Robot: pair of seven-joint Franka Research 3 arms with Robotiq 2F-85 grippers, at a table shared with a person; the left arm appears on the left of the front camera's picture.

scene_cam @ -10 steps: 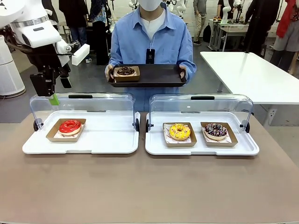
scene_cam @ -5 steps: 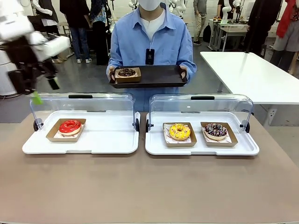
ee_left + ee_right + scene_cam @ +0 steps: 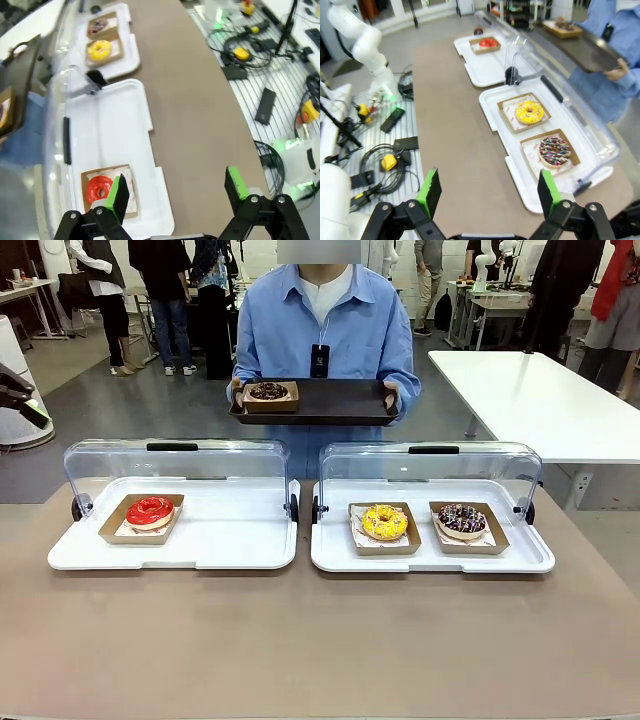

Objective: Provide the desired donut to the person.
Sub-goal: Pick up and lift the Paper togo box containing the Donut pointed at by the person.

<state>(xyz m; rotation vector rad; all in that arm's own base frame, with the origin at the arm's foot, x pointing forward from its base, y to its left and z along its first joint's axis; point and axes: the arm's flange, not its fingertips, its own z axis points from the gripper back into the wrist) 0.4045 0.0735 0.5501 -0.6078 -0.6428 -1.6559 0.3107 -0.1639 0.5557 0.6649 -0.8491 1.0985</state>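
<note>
— What does the front view give?
— The person (image 3: 325, 330) stands at the far side of the desk (image 3: 320, 640), holding a dark tray (image 3: 335, 400) with both hands. A chocolate donut (image 3: 268, 391) in a paper boat sits on it, toward the robot's left. Two white trays lie on the desk with their clear lids raised. The left white tray (image 3: 235, 530) carries a red donut (image 3: 150, 510). The right white tray (image 3: 335, 540) carries a yellow donut (image 3: 385, 521) and a sprinkled donut (image 3: 462, 518) side by side.

— And the left wrist view?
— The left gripper (image 3: 177, 187) hangs high over the desk, jaws spread wide with nothing between them. The red donut lies below, partly behind one green pad (image 3: 118, 192).

— The right wrist view?
— The right gripper (image 3: 489, 192) is likewise spread and empty, high above the desk's edge. The yellow and sprinkled donuts lie ahead of it. Beyond them the person holds the dark tray with the chocolate donut.
</note>
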